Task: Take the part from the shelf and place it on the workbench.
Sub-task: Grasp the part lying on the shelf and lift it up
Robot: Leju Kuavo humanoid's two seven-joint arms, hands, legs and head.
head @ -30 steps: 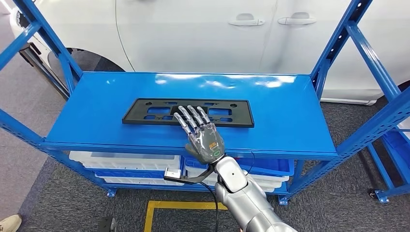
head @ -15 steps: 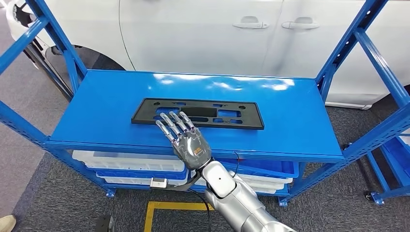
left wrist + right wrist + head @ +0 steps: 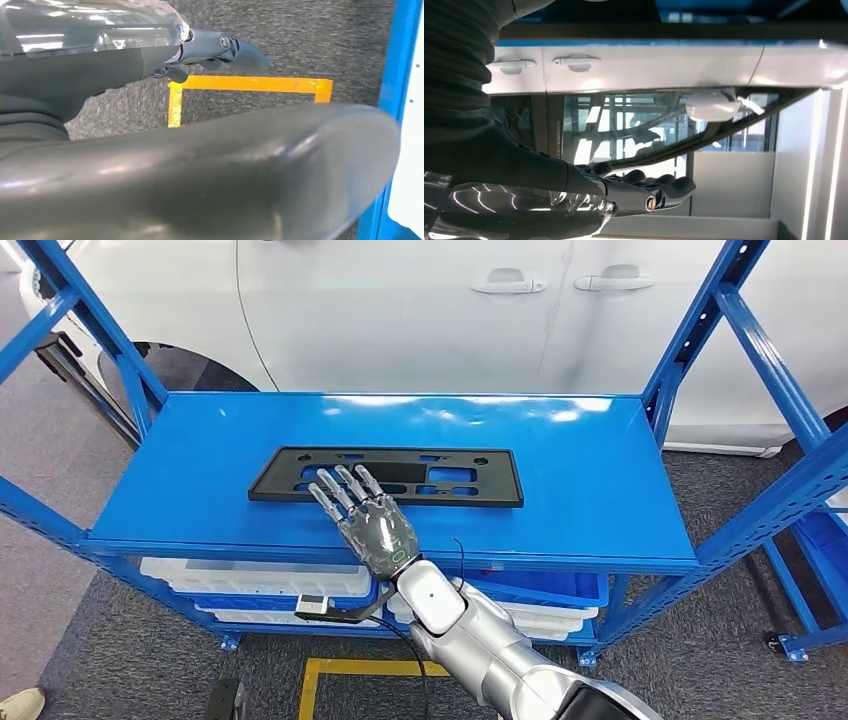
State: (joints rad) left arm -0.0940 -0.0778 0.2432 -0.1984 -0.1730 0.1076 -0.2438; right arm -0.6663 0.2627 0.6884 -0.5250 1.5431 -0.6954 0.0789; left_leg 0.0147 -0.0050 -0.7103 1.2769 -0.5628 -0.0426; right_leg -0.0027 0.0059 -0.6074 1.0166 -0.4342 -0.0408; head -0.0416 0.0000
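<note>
Part (image 3: 385, 476), a flat black rectangular frame pierced with cut-outs, is lying on the top deck of the blue shelf (image 3: 590, 490), set toward the left-centre of that deck, with its long axis running across the robot's front from left to right and its near long edge kept back from the deck's front lip. The right hand (image 3: 368, 520) is being held just over that near edge, left of the part's middle, with palm down and fingers (image 3: 338, 487) spread apart and stretched forward; their tips are overlapping the frame's near rail, though contact cannot be judged from the head view. Nothing is being gripped, and in the right wrist view the same fingers (image 3: 659, 189) are seen extended and empty. So the part is lying directly ahead of and under the fingertips, crosswise to the direction in which the hand is pointing, and a grasp is judged to call for the fingers closing over the near rail. The right arm is being reached in from below and is plainly the nearer one; the left hand (image 3: 220, 47) is being carried low over grey carpet with a yellow floor marking (image 3: 250, 84), and whether its fingers are apart or curled cannot be told. Behind the shelf a white car (image 3: 430, 310) is standing.
</note>
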